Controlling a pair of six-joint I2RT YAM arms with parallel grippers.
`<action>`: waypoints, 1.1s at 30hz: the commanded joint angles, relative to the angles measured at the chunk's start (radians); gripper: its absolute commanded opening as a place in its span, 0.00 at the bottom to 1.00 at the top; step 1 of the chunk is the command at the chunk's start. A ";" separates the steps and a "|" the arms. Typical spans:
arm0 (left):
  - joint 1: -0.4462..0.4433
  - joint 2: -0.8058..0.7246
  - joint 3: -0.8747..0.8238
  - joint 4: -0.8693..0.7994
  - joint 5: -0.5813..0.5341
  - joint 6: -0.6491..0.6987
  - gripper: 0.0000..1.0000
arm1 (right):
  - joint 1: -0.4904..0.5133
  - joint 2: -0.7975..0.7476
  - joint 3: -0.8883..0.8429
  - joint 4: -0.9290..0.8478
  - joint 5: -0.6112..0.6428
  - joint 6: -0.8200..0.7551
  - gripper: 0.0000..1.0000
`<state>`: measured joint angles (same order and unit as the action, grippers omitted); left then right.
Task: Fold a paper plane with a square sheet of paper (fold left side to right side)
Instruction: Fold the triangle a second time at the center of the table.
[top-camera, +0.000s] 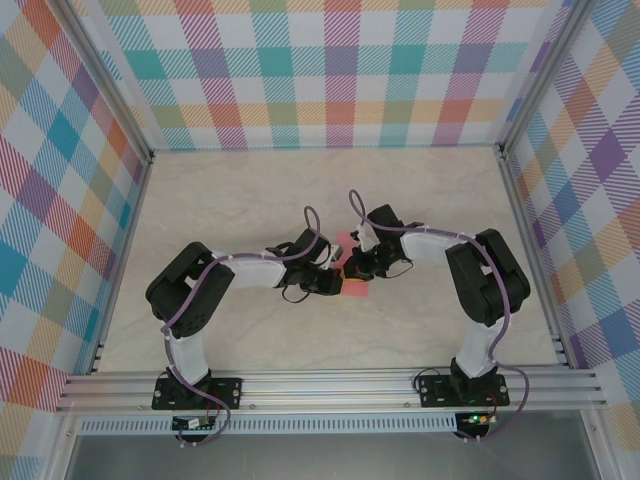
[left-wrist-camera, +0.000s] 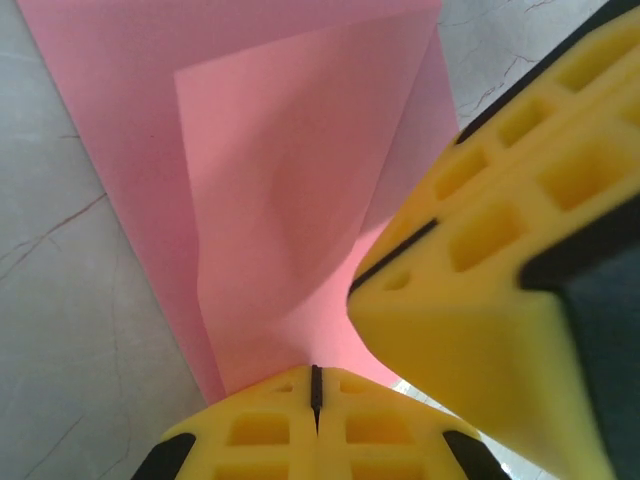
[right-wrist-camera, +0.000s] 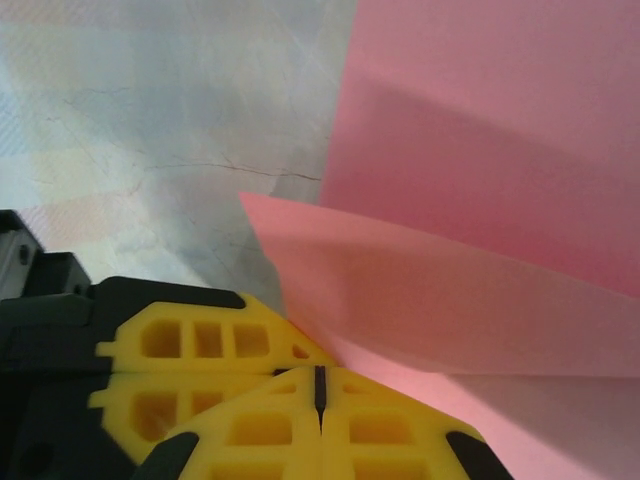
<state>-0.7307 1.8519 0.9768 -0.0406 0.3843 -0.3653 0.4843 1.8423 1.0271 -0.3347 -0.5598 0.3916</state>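
The pale marbled surface (top-camera: 250, 200) carries the work, and both arms reach in to its middle. The left end effector (left-wrist-camera: 315, 388) and the right end effector (right-wrist-camera: 320, 390) each have their jaws fully together, with the tips down at the square sheet of paper (left-wrist-camera: 130, 120). The sheet lies directly ahead of and beneath both sets of tips. Whether either has paper nipped between its fingers cannot be told; they look more like they are pressing on it.

A flap (right-wrist-camera: 450, 300) of the sheet rises just ahead of the right end effector, bowed off the layer below and not flattened into a crease.

The largest risk appears to be the whole sheet skating on the smooth surface if one tip drags while the other presses lightly, which would skew the fold. Next, the two end effectors sit very close together and could collide. Finally, the springy flap may pop back or crease crookedly if it is let go before being pressed flat.
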 joint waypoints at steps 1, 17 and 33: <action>0.011 0.009 -0.027 -0.038 -0.033 0.004 0.00 | 0.002 0.042 0.029 -0.028 0.014 -0.020 0.00; 0.048 0.007 -0.067 -0.041 -0.024 0.002 0.00 | -0.085 0.084 0.088 -0.128 0.143 -0.109 0.00; 0.051 -0.005 -0.083 -0.032 -0.005 0.008 0.00 | -0.216 0.079 0.103 -0.161 0.133 -0.154 0.01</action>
<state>-0.7033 1.8481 0.9371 0.0231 0.4294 -0.3676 0.2951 1.9163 1.1187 -0.4736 -0.4736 0.2672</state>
